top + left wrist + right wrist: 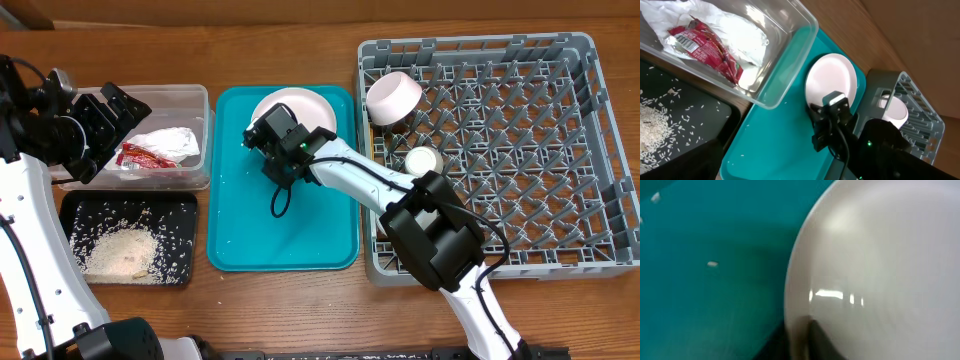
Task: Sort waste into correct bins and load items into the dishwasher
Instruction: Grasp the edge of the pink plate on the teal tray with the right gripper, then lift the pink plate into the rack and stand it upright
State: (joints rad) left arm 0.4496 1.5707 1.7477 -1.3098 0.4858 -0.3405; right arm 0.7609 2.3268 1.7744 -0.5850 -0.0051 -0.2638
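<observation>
The right gripper [272,140] sits at the eight o'clock edge of the pale pink plate [305,103], which lies at the twelve o'clock end of the teal tray [240,235]; its fingers are closing on the rim. Over at nine o'clock the left gripper [115,108] hangs spread above the clear tub [196,130] holding the red wrapper [143,155] and napkin [176,140]. Rice grains [120,250] lie in the black tray [70,206], and a pinkish bowl [393,94] and cream cup [423,160] sit in the dish rack [560,150].
</observation>
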